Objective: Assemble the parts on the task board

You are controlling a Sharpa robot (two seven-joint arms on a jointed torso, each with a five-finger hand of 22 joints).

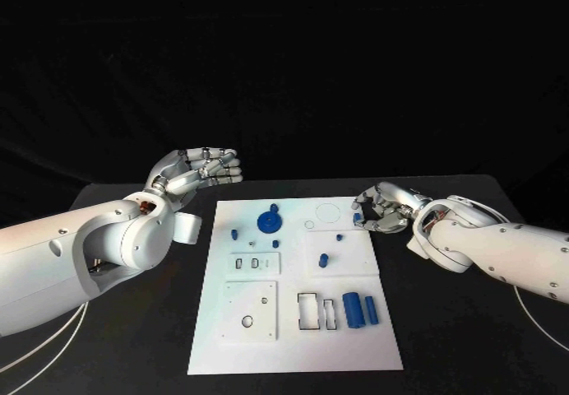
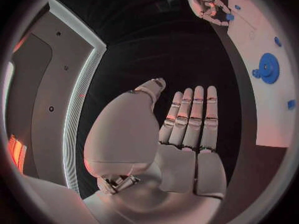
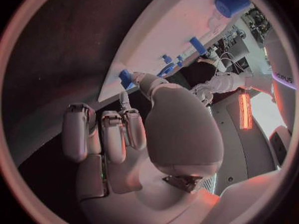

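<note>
Black table point(image 1: 142, 329) holds the white task board point(image 1: 297, 346), blue parts point(image 1: 352, 307) scattered across it. My left hand point(image 1: 199, 171) hovers beyond its far left corner, fingers apart, empty. My right hand point(image 1: 381, 209) pinches a small blue part point(image 1: 358, 218) at the board's far right edge.

The task board point(image 1: 297, 329), in the middle of the frame, is looking like smooth matt white plastic. The blue parts point(image 1: 352, 307) on it are looking like matt plastic too. The table point(image 1: 474, 346) is showing a matt black surface. Both arms are wearing glossy white shells, and the left hand point(image 1: 204, 171) and right hand point(image 1: 381, 209) are gleaming silver, like metal.
</note>
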